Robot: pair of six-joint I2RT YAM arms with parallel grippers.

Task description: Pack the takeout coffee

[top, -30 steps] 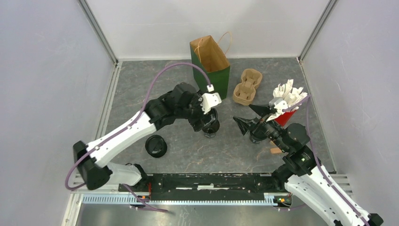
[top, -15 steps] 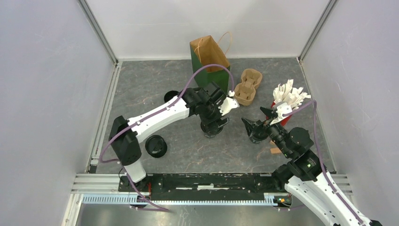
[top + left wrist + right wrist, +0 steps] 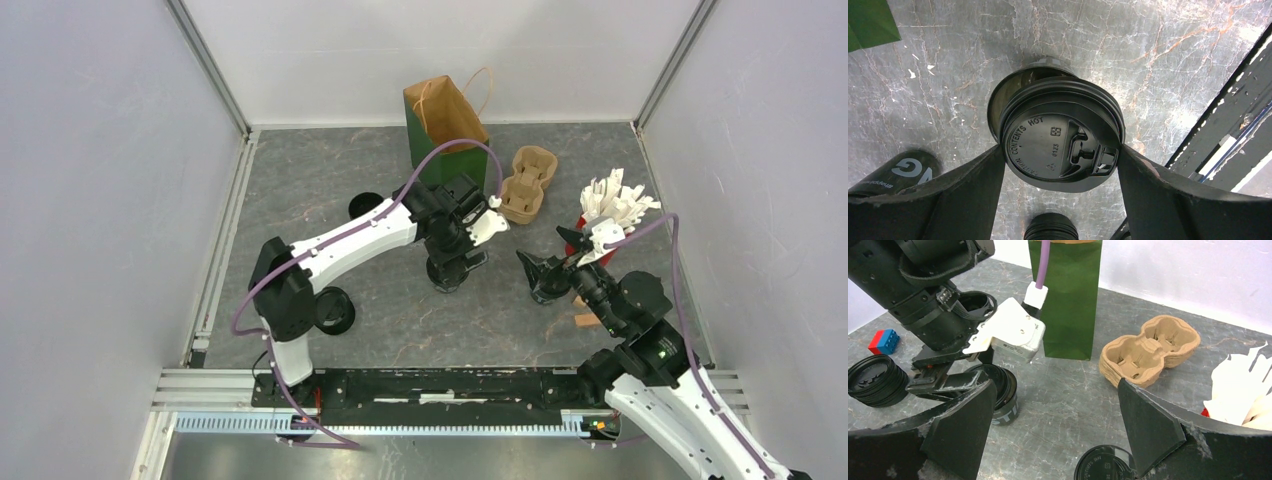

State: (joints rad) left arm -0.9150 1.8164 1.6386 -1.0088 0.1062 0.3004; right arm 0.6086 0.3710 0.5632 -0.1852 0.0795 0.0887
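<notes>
grey marbled table (image 3: 300, 180), walled on three sides. standing on it: green paper bag (image 3: 447, 135), upright and open-topped, far centre; tan pulp cup carrier (image 3: 526, 184) just right of the bag, not touching it; red cup (image 3: 601, 256) holding white packets, towards the right edge; black cup (image 3: 447, 272) at centre; lidded black cup (image 3: 546, 288) to its right; stack of black lids (image 3: 332, 310) at near left. also lying on it: round black item (image 3: 364, 204) left of centre, part hidden; red-and-blue block (image 3: 884, 341) beyond the lid stack; small tan piece (image 3: 586, 320) at near right.
</notes>
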